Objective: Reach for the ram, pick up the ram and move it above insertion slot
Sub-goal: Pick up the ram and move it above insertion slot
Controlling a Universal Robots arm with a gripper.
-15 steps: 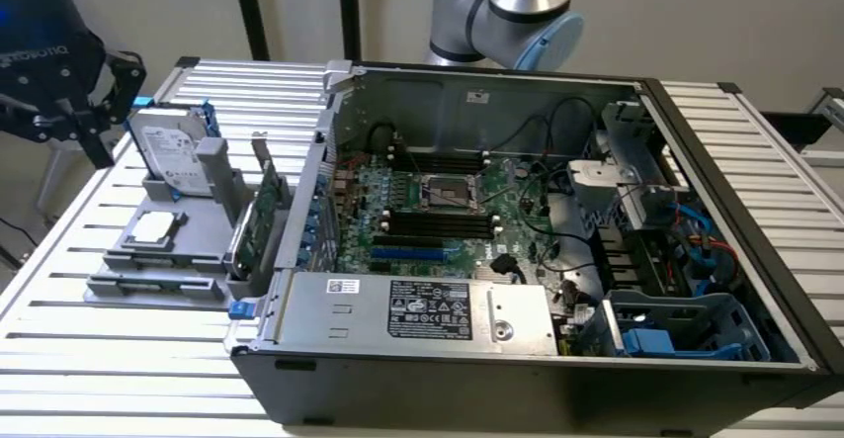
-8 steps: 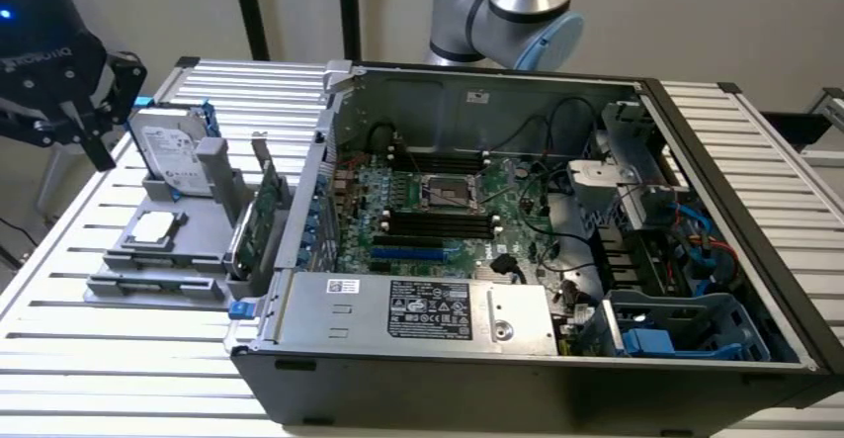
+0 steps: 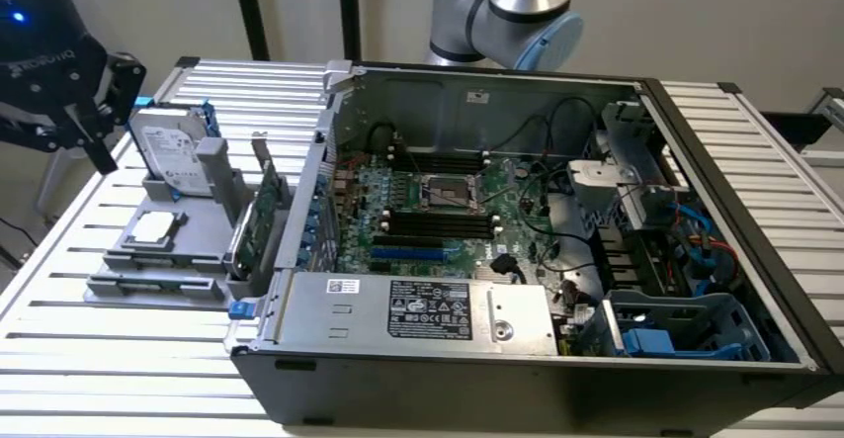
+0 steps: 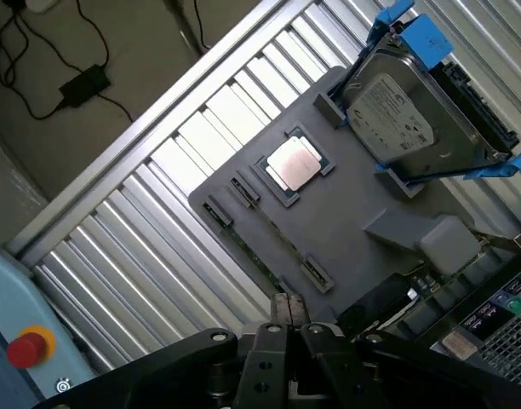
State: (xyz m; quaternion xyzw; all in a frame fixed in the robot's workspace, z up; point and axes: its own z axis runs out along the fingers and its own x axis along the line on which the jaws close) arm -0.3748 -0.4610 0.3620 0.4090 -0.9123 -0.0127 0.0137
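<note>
I have the gripper [image 4: 287,312] hanging over the gray holder [image 4: 363,196] on the slatted bench [image 4: 201,136], its fingers [image 4: 280,308] pressed together on nothing. The holder carries one ram [image 4: 259,256] set on edge in a long groove close by the fingertips. It also carries one square processor [image 4: 293,162] flat in its recess, one hard drive [image 4: 397,115] upright in a blue caddy, and one expansion card [image 3: 257,216]. Beside it, the open computer case [image 3: 395,389] holds the motherboard [image 3: 501,186] with its dark memory slots [image 3: 436,222].
</note>
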